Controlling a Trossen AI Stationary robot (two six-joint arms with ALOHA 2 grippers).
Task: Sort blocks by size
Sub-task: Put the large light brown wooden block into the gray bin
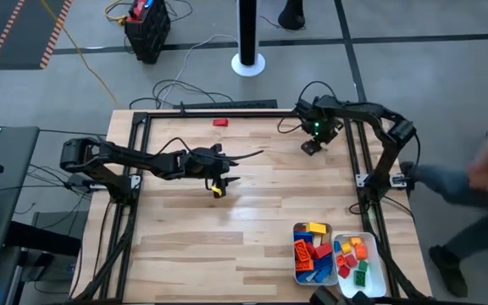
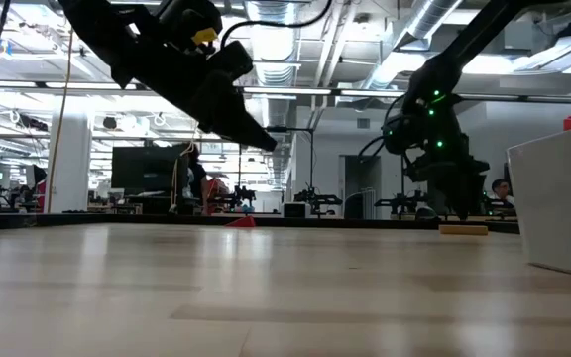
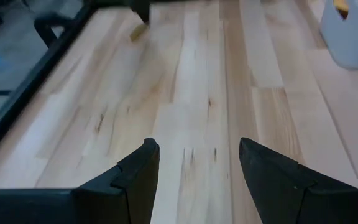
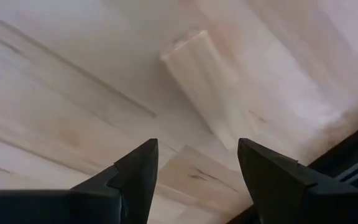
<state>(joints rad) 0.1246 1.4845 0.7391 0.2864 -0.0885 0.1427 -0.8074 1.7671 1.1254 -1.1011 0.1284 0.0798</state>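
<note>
high view: two white trays at the table's near right corner, side by side, heaped with red, blue, orange, yellow and green blocks; beside them, beyond the table's right edge, a person's trouser legs and dark shoe; farther back, left gripper above the middle of the bare wooden table, fingers spread apart, holding nothing; right gripper at the far right corner, low over the boards, fingers likewise parted and empty, a tan block lying on the wood just ahead of them in the right wrist view; farthest, one red block alone at the far edge.
</note>
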